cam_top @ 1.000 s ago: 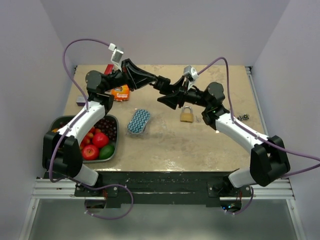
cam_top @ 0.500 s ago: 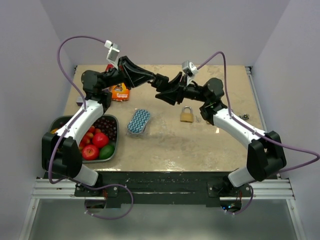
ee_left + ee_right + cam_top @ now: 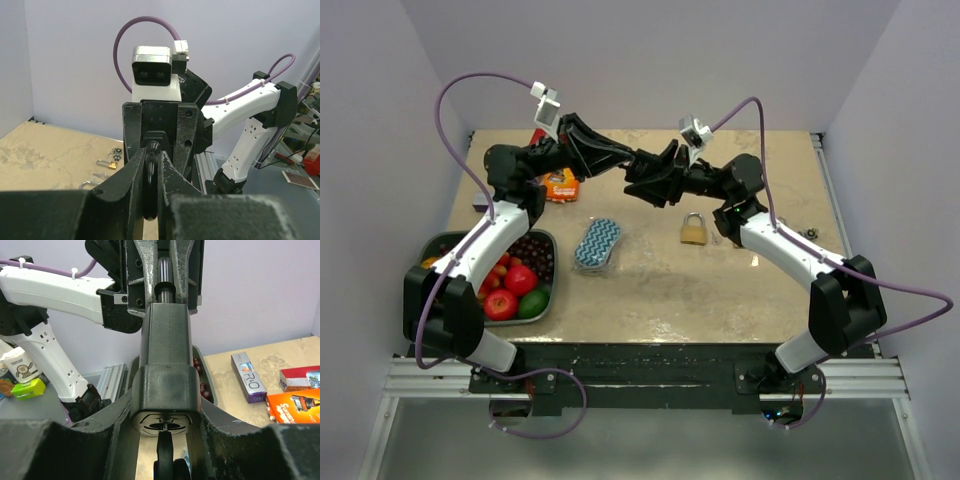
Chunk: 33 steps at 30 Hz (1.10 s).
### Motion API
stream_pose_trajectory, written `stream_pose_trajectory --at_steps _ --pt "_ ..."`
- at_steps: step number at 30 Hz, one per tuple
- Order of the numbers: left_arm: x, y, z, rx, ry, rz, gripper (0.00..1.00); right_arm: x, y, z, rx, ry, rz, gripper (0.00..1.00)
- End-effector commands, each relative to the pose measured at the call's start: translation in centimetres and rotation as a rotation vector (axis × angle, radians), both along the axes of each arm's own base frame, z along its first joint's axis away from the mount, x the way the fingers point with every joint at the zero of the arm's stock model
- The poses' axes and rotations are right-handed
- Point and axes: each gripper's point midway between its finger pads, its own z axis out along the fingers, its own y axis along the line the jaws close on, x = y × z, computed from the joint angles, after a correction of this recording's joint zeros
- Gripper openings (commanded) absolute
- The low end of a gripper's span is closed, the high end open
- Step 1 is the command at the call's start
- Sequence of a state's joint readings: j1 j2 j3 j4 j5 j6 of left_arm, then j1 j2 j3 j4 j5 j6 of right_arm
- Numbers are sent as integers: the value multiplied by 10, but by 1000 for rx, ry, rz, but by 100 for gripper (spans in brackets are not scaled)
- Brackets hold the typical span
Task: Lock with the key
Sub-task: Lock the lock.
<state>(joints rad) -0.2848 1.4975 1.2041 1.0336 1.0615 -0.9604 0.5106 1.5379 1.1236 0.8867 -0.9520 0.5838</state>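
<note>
Above the far middle of the table (image 3: 650,290), the two arms meet tip to tip in the air. The left fingers (image 3: 127,187) are pinched narrow on the shackle of a black padlock. The right fingers (image 3: 100,450) stand partly apart on either side of the black padlock's body, and neither wrist view shows whether they press on anything. The brass padlock (image 3: 694,229) lies flat on the table, below the meeting point and a little to its near right, clear of both sets of fingers and touched by neither. At the table's near left corner sits a metal tray (image 3: 554,250) holding red apples (image 3: 520,280), a green fruit (image 3: 533,303) and a heap of dark berries (image 3: 532,252). Something orange shows at the tray's left edge, too small to name. Between the tray and the padlock lies a blue-and-white zigzag pouch (image 3: 597,243), apart from both. An orange packet (image 3: 561,185) lies farther back, just beside the left arm, with a red box (image 3: 538,137) at the table's far edge behind it. A small lock with keys (image 3: 807,234) rests near the right edge, well apart from the padlock.
</note>
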Motion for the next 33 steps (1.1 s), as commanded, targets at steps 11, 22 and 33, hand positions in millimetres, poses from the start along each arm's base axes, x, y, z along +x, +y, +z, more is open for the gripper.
stream_pose_trajectory --at_steps 11,22,33 --pt "-12 -3 22 -95 -47 36 0 -13 -1 43 91 -66 25 36" --pt "-10 -1 17 -91 -37 55 0 -9 -1 43 91 -58 6 45" --pt "-11 0 16 -90 -24 50 0 -3 -2 43 92 -53 -30 52"
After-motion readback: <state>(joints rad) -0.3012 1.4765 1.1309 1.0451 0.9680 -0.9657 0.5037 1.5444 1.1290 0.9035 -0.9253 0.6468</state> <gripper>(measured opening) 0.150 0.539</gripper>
